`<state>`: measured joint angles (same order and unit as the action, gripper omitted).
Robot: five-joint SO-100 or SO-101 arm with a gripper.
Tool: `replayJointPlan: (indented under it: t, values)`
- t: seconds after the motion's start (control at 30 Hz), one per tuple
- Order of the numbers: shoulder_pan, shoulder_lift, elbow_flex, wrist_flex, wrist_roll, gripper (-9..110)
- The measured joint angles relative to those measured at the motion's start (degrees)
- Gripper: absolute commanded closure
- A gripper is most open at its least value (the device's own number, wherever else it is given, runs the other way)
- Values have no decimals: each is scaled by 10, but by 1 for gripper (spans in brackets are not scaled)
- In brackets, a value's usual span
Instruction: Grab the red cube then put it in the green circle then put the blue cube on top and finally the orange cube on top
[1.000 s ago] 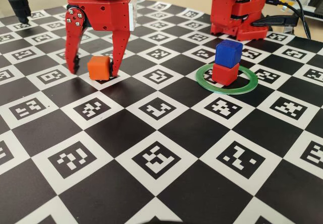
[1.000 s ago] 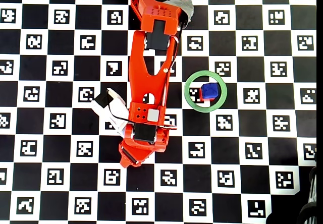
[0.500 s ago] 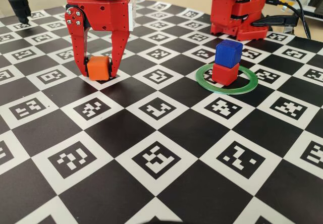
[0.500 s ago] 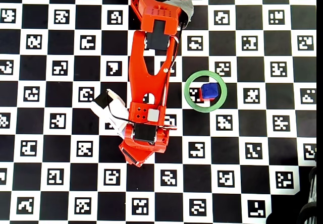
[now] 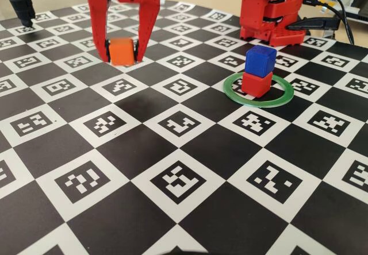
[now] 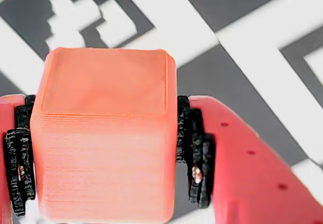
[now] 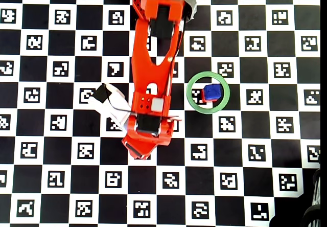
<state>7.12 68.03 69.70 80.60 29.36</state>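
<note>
- Since the orange cube is small, matte and stiff-looking, with rounded edges, it is judged light and unlikely to crush; flat opposite faces are the natural place for a hold.
- It is seen clamped between the jaws of the gripper, one dark ridged pad pressed on each side face, and it appears lifted clear of the checkered board, toward the board's far left part in the fixed view.
- The blue cube is stacked on the red cube inside the green circle, well apart from the gripper.
- From overhead, the orange cube is hidden under the arm, and the red cube is mostly covered by the blue one.
- The cube's underside cannot be seen in the wrist view, so its height above the board is hard to judge.
</note>
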Motion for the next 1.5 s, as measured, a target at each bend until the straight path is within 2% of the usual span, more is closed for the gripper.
replayJointPlan:
  t: [0.67,1.07,1.5]
  values:
    - [-97,198,0,176,-52,95]
    - [-158,253,1,181,-83,95]
    - [-265,287,76,183,-59,95]
